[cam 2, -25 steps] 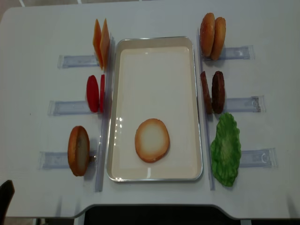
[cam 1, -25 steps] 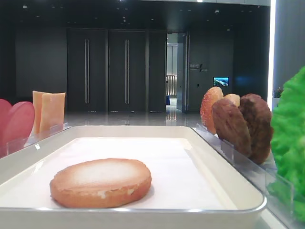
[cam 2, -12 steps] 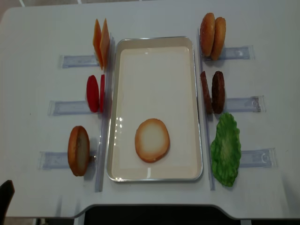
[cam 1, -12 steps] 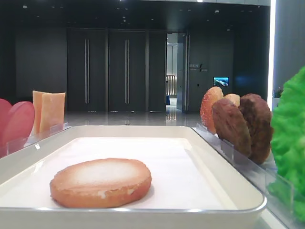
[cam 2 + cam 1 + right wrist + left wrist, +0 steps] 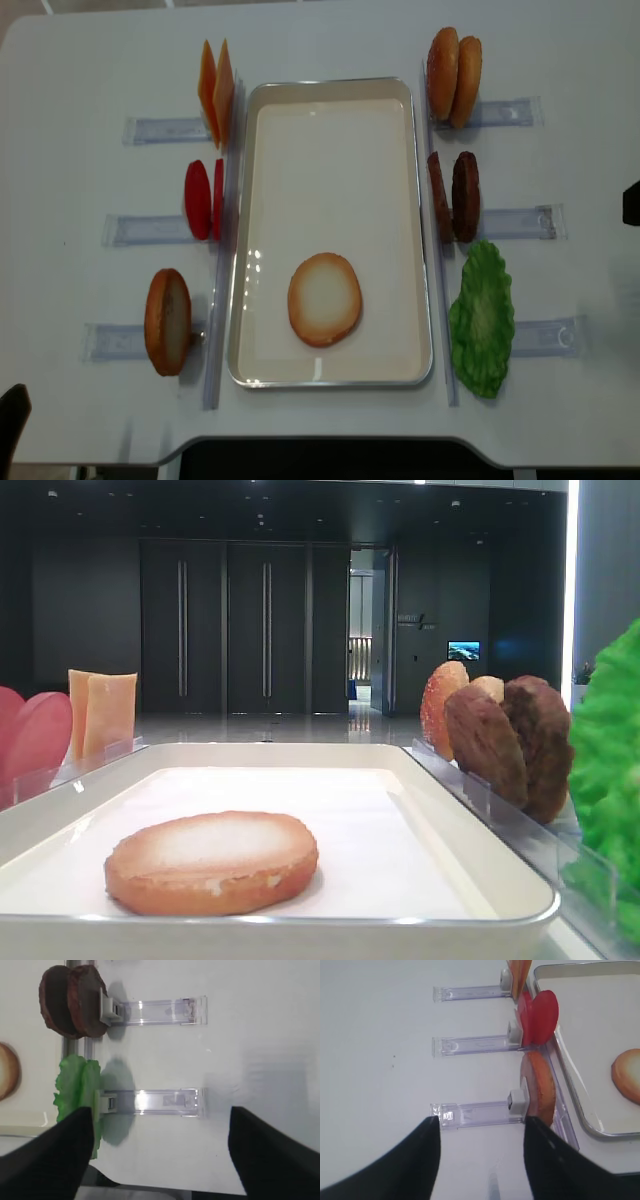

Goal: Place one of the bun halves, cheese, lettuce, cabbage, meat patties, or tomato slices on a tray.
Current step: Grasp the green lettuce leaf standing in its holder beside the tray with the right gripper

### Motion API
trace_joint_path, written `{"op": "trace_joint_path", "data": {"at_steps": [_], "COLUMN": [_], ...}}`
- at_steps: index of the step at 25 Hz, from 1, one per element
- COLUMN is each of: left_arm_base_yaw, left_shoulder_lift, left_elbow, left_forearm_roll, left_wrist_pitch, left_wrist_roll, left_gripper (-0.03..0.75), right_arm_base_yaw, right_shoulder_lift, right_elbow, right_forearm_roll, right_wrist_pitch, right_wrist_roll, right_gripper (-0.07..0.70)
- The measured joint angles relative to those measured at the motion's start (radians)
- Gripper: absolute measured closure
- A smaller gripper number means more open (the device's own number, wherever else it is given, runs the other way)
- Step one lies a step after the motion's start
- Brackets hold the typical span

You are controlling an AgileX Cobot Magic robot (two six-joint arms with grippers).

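Bun [image 5: 325,299] lies flat, pale face up, in the near part of the tray [image 5: 330,92], touched by neither arm. Left gripper [image 5: 482,1160] hangs with jaws spread over the table beside the rack holding an upright bun half [image 5: 538,1087]. Right gripper [image 5: 160,1155] is likewise spread, empty, near the lettuce [image 5: 76,1095].
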State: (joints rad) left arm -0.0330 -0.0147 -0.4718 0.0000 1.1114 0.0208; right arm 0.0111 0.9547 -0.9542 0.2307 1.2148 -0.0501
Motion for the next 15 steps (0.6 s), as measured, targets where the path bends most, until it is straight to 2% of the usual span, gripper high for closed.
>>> {"op": "trace_joint_path", "data": {"at_steps": [6,10,12,15], "left_arm_base_yaw": [0.0,0.0,0.0,0.0], "left_shoulder_lift": [0.0,0.0,0.0,0.0], "left_elbow": [0.0,0.0,0.0,0.0], "left_forearm_roll": [0.0,0.0,0.0,0.0], "left_wrist_pitch": [0.0,0.0,0.0,0.0], "left_wrist_roll": [0.0,0.0,0.0,0.0], "left_gripper": [0.307,0.307,0.307,0.307], "right_arm_base_yaw": [0.0,0.02,0.067,0.186], "right_shoulder_lift": [0.107,0.11,0.11,0.11], "right_elbow": [-0.056,-0.061,-0.061,-0.061], "right_forearm_roll": [0.0,-0.006,-0.022,-0.067], "right_wrist_pitch": [0.001,0.003,0.003,0.004], "right_wrist_roll": [0.001,0.05,0.102,0.204], "right_gripper": [0.103,0.103,0.103,0.103]}}
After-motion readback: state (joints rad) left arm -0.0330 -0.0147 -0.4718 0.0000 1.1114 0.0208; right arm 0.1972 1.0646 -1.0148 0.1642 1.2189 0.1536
